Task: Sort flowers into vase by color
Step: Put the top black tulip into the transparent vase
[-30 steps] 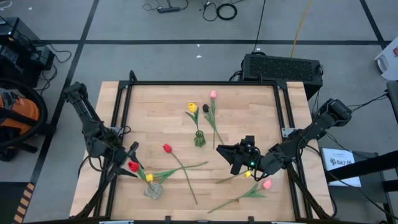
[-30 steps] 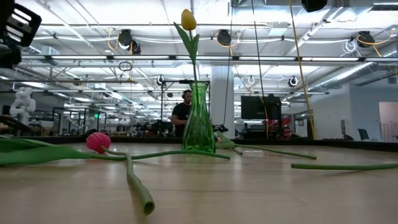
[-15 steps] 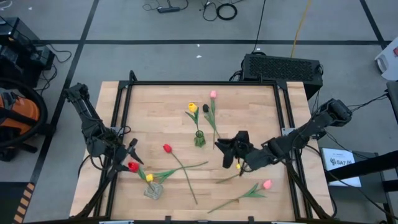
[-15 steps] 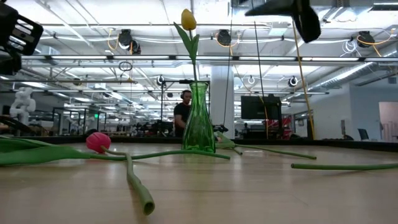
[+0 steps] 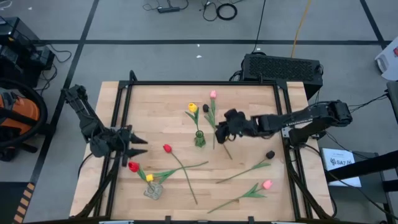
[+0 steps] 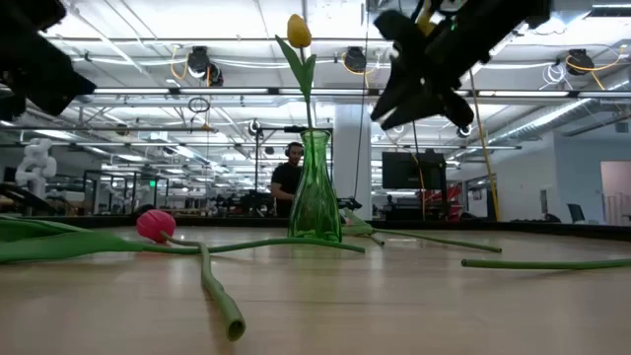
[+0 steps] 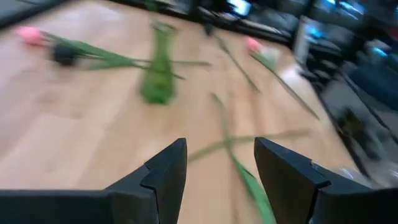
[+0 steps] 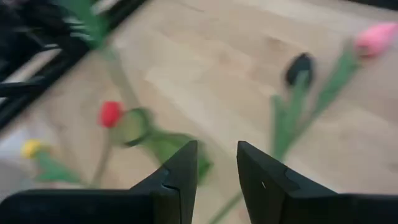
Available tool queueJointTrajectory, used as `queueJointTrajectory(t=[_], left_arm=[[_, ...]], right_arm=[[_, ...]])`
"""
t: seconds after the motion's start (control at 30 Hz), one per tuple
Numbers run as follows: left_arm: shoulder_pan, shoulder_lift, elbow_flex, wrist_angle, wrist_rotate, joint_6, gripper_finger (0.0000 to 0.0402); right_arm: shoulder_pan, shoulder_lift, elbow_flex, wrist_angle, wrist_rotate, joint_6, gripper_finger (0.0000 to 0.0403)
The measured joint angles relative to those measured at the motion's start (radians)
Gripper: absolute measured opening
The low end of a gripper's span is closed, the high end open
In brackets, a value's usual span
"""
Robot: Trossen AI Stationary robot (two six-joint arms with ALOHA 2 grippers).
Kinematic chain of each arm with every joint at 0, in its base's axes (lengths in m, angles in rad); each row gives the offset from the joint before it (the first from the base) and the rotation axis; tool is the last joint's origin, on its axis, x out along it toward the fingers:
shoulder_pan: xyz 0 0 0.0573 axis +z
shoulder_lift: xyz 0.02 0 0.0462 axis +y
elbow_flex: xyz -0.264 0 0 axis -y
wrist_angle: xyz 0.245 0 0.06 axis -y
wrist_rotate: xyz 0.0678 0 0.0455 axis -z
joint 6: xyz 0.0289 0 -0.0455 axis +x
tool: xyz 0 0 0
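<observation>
A green vase (image 5: 199, 138) stands mid-table with one yellow tulip (image 5: 192, 107) upright in it, also seen in the low view (image 6: 299, 32). The other flowers lie flat on the wood: a pink one (image 5: 213, 94) and a black one (image 5: 206, 108) behind the vase, a red one (image 5: 166, 148) in front of it to the left, a black one (image 5: 270, 154) and a pink one (image 5: 267, 184) at the right. My right gripper (image 5: 219, 132) hovers open just right of the green vase, empty (image 8: 216, 165). My left gripper (image 5: 140, 146) hovers open at the table's left, empty (image 7: 221, 162).
A clear vase (image 5: 152, 191) sits near the front left, with a red head (image 5: 133, 166) and a yellow head (image 5: 149, 178) beside it. A black frame (image 5: 127, 87) rims the table. Bare wood lies open at the far right (image 5: 255, 102). A person shows far behind the table (image 6: 292, 173).
My right gripper has swung from the near right part of the table toward the far edge and left, ending beside the green vase, sinking and rolling on the way. This uncovered the black tulip at the right. My left gripper has turned to point toward the table's right.
</observation>
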Motion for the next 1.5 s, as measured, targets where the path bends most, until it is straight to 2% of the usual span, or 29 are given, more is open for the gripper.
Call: queueJointTrajectory(t=[0.1, 0.2, 0.33, 0.53, 0.7, 0.9, 1.13, 1.5], left_arm=[[0.056, 0.000, 0.017, 0.019, -0.067, -0.006, 0.0196], [0.127, 0.000, 0.026, 0.061, -0.079, 0.002, 0.0196], [0.234, 0.018, 0.026, 0.177, -0.065, 0.055, 0.0196], [0.413, 0.125, 0.027, 0.393, 0.067, 0.204, 0.0196], [0.533, 0.223, 0.027, 0.467, 0.150, 0.210, 0.0196], [0.615, 0.241, 0.027, 0.493, 0.169, 0.211, 0.0196], [0.644, 0.233, 0.027, 0.518, 0.173, 0.210, 0.0196], [0.644, 0.233, 0.027, 0.511, 0.173, 0.205, 0.0196]], right_arm=[[-0.081, 0.000, 0.000, -0.063, -0.014, 0.020, 0.0105], [-0.156, 0.000, 0.000, -0.115, -0.030, 0.042, 0.0105], [-0.254, 0.000, 0.000, -0.123, -0.155, -0.022, 0.0105], [-0.357, 0.000, 0.000, -0.114, -0.168, -0.058, 0.0105], [-0.402, 0.020, 0.000, -0.095, -0.171, -0.074, 0.0105], [-0.408, 0.129, 0.000, -0.093, -0.257, -0.075, 0.0105], [-0.398, 0.205, 0.000, -0.098, -0.350, -0.092, 0.0105], [-0.261, 0.218, 0.000, -0.091, -0.322, -0.181, 0.0105]])
